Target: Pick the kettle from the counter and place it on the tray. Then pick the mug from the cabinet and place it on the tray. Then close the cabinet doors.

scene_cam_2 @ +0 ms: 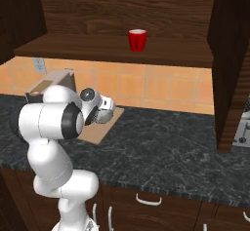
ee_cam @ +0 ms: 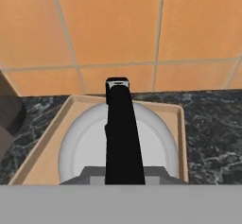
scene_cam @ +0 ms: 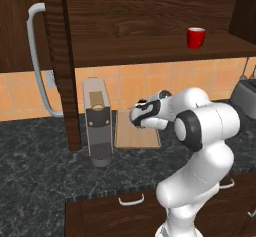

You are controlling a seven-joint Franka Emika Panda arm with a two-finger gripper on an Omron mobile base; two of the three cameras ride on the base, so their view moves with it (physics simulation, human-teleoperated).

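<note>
The kettle sat over the tray, its black handle running up from the gripper; whether the gripper clamped that handle or had let go could not be told. A tilted release might tip it over the thin rim onto the surface. The mug waited on the cabinet shelf.

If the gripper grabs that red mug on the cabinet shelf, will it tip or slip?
The mug stands upright and looks short and wide, so it probably won't tip easily. Its smooth, glossy sides may be slippery. It looks rigid and likely light; its handle isn't clearly visible, so a body grasp seems likelier.
</note>
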